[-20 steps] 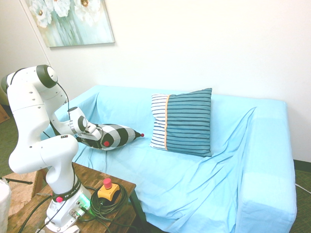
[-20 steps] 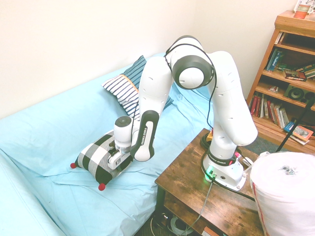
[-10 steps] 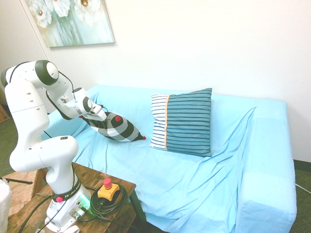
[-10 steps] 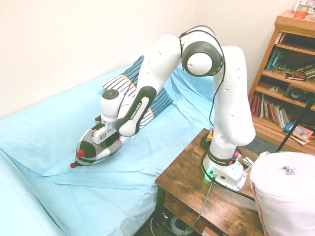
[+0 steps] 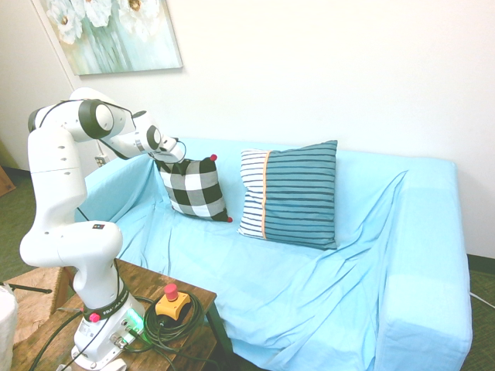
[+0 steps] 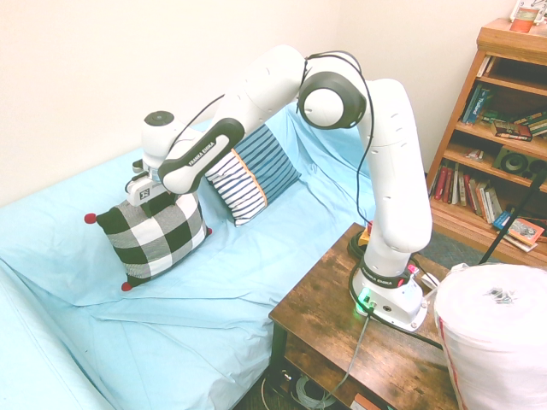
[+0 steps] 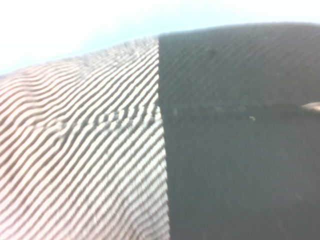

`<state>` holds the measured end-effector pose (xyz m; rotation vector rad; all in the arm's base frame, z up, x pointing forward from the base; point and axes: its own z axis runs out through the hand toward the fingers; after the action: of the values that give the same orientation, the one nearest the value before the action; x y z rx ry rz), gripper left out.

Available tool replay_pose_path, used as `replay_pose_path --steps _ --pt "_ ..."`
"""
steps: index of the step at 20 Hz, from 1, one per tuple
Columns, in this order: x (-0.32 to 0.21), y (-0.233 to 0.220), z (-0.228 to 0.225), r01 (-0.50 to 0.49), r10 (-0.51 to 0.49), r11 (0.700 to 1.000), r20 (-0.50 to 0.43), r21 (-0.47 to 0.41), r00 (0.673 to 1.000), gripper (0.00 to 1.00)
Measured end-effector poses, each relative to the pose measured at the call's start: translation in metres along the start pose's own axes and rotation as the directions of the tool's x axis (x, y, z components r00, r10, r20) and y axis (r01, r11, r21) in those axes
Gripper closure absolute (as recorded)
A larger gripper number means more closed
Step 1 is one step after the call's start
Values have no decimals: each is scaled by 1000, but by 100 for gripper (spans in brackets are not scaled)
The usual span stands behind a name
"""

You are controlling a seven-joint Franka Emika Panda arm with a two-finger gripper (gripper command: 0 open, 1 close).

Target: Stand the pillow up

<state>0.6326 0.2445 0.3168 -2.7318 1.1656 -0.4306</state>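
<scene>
Checked pillow [image 5: 193, 188] stood nearly upright on sofa [image 5: 286, 297], left of striped cushion [image 5: 298, 197]. Claw [image 6: 154, 198] seemed clamped on its top edge. Tilting-up step looked nearly done; next move called for settling pillow against backrest, then release.

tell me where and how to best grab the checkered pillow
Best bet is the middle of the top edge of the checkered pillow, coming from above with the pincer straddling its thickness. It sits nearly upright, so that edge faces up, and a pillow thins toward its seam; the red pompoms mark the corners, probably poorer holds.
</scene>
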Motion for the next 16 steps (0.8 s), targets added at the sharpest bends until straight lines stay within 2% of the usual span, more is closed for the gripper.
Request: replay_pose_path --steps 4,7,10,16 --pt "29 -34 -17 -6 6 1000 11 16 1000 0" --pt "21 -29 -24 15 -15 1000 23 0 1000 0" --pt "22 8 -27 26 -23 998 40 -62 999 0" --pt "82 123 -60 15 -8 993 65 -115 998 0"
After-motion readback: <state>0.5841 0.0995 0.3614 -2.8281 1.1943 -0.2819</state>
